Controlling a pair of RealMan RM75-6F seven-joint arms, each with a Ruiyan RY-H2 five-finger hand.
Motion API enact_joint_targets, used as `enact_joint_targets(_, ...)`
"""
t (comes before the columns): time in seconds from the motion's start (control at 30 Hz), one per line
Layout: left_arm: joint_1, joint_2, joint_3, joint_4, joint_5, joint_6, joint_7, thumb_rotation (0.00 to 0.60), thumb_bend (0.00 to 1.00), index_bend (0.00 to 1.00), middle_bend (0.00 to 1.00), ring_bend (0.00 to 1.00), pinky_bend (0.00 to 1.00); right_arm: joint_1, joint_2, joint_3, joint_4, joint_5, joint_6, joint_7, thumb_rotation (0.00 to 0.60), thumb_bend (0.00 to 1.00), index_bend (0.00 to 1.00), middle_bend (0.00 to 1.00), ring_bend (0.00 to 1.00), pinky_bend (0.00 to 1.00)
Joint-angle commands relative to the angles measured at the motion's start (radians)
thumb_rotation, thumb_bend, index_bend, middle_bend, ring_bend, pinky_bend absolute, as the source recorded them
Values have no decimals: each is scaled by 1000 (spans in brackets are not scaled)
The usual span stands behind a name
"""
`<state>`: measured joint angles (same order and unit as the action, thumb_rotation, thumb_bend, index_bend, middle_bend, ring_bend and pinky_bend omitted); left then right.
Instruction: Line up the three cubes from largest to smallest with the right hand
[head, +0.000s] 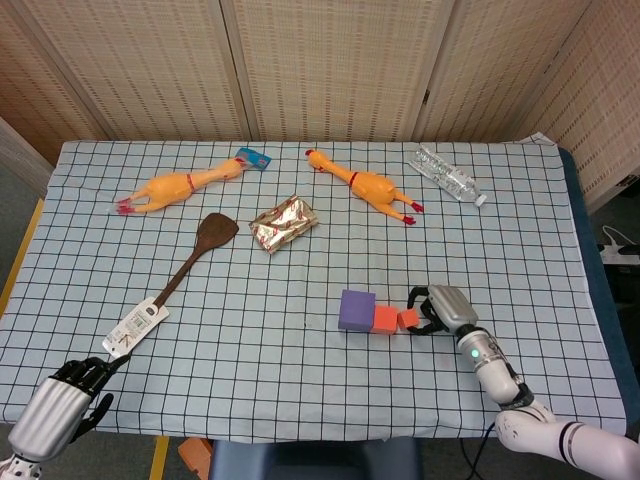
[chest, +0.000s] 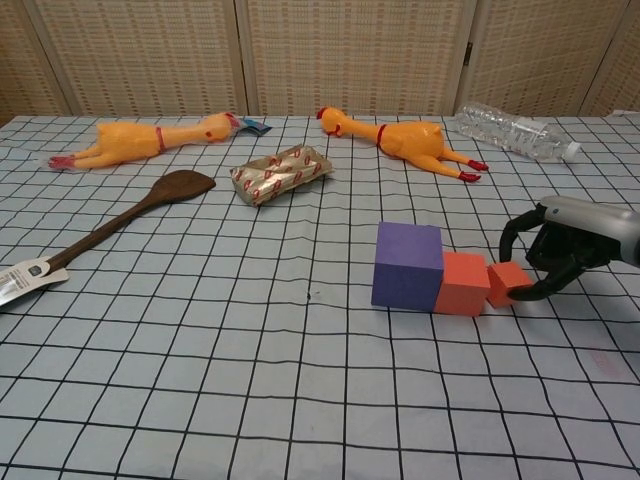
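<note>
**Cube row assembled; right hand at the small end**

Three cubes stand in a row on the checked cloth of the table (chest: 200, 400): the purple cube (chest: 408, 265) at the left end, the mid-sized orange cube (chest: 465, 283) touching its right face, and the small orange cube (chest: 508, 283) against that one in turn. Sizes descend left to right, as the task requires.

The right hand (chest: 565, 250) is beside the small orange cube, fingers (chest: 512, 238) curled around it, one arching above and another tucked low at its near side. Contact appears light; I judge this a guiding hold for squaring the cube into line, not a lift.

The left hand (head: 62, 405) rests at the near table edge, fingers curled in, holding nothing, rightly out of the work.

Rubber chickens, spoon, foil packet and bottle lie well apart from the row.

Judgement: placement essentially complete; release remains.
</note>
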<state>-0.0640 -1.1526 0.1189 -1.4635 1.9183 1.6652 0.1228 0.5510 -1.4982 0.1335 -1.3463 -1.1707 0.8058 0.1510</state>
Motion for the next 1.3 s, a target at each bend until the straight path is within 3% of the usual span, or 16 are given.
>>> enact_joint_targets(0.03, 0, 0, 1, 0, 2, 0, 1, 600, 450, 194, 400, 319, 425, -5, 2, -2, -8, 1, 5, -3, 600, 83, 570, 925, 974, 993)
enact_joint_targets(0.5, 1, 0, 0, 3, 3, 5, -8, 600, 450, 194, 401, 319, 425, 1, -15, -4, 9, 6, -8, -8, 600, 82, 550, 925, 974, 993)
enact_joint_targets(1.0, 1, 0, -1, 3, 1, 5, -7, 600, 451, 194, 402, 320, 425, 5, -7, -12, 19, -24, -32, 33, 600, 83, 285, 925, 975, 993)
enact_joint_targets(1.3, 1, 0, -1, 3, 2, 7, -7, 600, 450, 194, 402, 319, 426, -4, 94, -36, -73, -62, -61, 76, 600, 82, 257, 925, 975, 993)
